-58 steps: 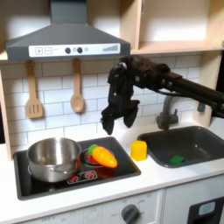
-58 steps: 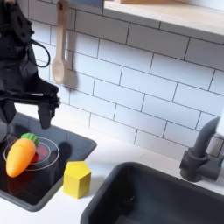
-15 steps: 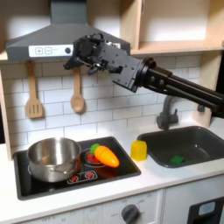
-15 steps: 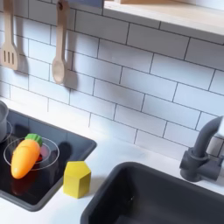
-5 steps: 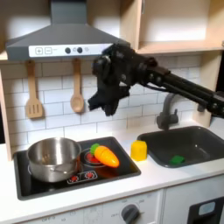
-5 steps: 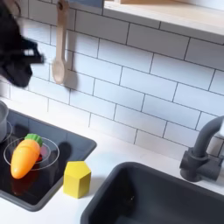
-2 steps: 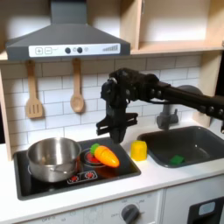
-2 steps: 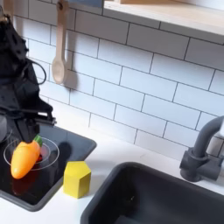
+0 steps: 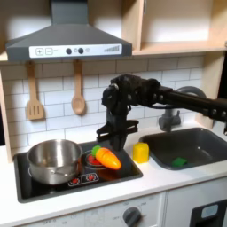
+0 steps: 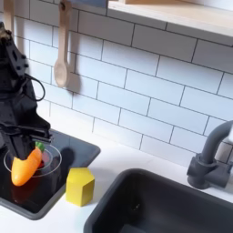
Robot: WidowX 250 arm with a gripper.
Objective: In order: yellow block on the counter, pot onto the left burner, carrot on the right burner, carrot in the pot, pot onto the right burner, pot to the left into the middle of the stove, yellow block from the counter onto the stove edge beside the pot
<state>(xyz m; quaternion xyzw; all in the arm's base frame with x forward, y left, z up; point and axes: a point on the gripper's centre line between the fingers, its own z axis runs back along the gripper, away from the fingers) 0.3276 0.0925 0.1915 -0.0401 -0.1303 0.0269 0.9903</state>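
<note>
**Pincer over the carrot on the right burner**

The pincer (image 9: 113,140) hangs low above the carrot (image 9: 105,158), which lies on the right-hand burner of the stove (image 9: 53,188) in the first exterior view. In the second exterior view the pincer (image 10: 20,144) sits right over the carrot's green end, fingers pointing down and closing; whether they already touch the carrot (image 10: 25,167) cannot be told. The pot (image 9: 53,160) stands on the left burner, just beside the carrot, and looks empty. The yellow block (image 9: 141,152) rests on the table (image 9: 168,176) between the stove and the sink (image 9: 192,146); the second exterior view shows the block (image 10: 80,186) near the stove's right corner.

Judging by this layout, the carrot's transfer into the pot comes next. The carrot is plump and tapered, so a grip near the leafy end could let it swing or slip out mid-lift. A low carry could also clip the pot's rim and shove the pot off its burner.
</note>
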